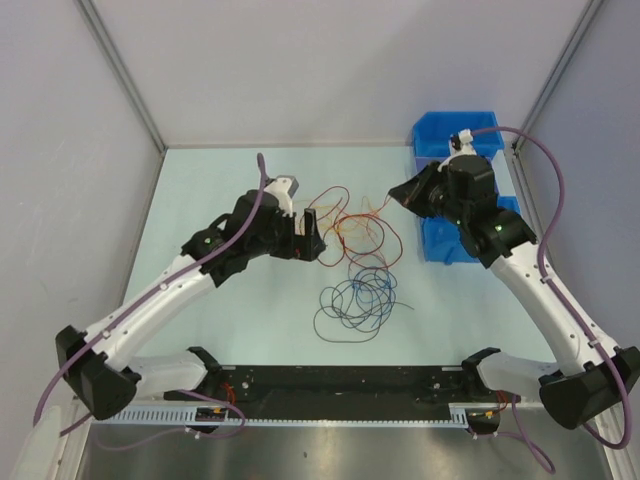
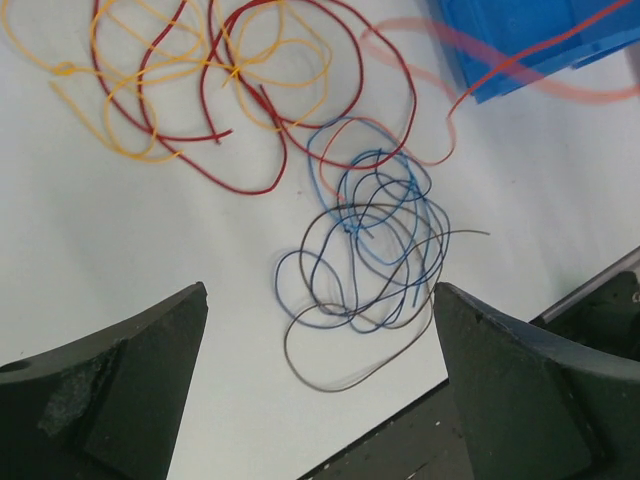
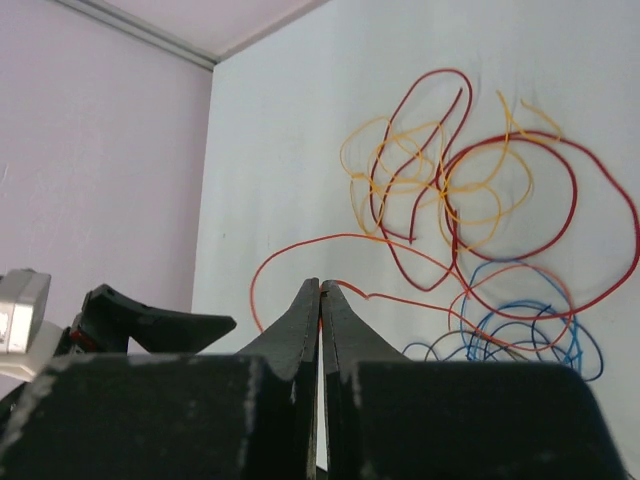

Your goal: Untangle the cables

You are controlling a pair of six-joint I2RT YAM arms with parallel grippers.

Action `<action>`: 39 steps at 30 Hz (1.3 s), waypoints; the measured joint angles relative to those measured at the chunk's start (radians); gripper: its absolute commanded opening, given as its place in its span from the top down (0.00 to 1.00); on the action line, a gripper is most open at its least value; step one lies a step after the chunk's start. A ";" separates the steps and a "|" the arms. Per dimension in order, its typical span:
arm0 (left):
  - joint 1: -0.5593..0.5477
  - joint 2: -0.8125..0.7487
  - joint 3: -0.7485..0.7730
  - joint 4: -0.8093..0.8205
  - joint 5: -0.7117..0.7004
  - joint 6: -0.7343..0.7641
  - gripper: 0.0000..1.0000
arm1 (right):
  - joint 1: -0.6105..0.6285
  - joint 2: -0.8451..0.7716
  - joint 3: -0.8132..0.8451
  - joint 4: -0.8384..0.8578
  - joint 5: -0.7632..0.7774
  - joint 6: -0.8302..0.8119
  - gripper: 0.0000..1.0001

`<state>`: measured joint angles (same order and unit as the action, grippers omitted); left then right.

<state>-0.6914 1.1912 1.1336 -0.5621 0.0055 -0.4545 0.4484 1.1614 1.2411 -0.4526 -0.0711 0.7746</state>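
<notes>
The cables lie in a loose heap mid-table. Dark red loops point(image 1: 385, 235) and yellow loops point(image 2: 130, 150) lie at the far side, and a blue and black coil point(image 1: 360, 297) lies nearer the arms. My left gripper point(image 1: 308, 240) hovers just left of the heap, open, with nothing between its fingers; in its wrist view the left gripper point(image 2: 320, 292) frames the blue and black coil point(image 2: 345, 225). My right gripper point(image 3: 320, 285) is shut on a thin orange cable point(image 3: 262, 270), which runs from its tips back into the heap. In the top view the right gripper point(image 1: 395, 195) sits at the heap's right edge.
A blue bin point(image 1: 455, 135) stands at the far right behind the right arm, with a second blue tray point(image 1: 440, 245) beside it. Grey walls close the table on three sides. The black base rail point(image 1: 340, 380) runs along the near edge.
</notes>
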 measured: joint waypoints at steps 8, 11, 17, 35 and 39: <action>0.000 -0.160 -0.076 -0.100 -0.085 0.037 0.00 | -0.006 0.071 0.211 -0.095 0.038 -0.106 1.00; 0.000 -0.214 -0.109 -0.117 -0.105 0.040 0.00 | -0.007 0.119 0.317 -0.130 0.053 -0.145 1.00; 0.000 -0.293 -0.188 -0.101 -0.116 0.053 0.00 | -0.021 0.204 0.532 -0.175 0.091 -0.212 1.00; 0.000 -0.404 -0.320 -0.084 -0.104 0.055 0.00 | -0.174 0.365 0.764 -0.169 0.101 -0.309 1.00; -0.002 -0.404 -0.321 -0.078 -0.104 0.055 0.00 | -0.229 0.380 0.764 -0.162 0.086 -0.310 1.00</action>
<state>-0.6933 0.7876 0.8127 -0.6403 -0.0982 -0.3992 0.2199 1.5410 2.0056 -0.6147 0.0147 0.4644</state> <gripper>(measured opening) 0.996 0.009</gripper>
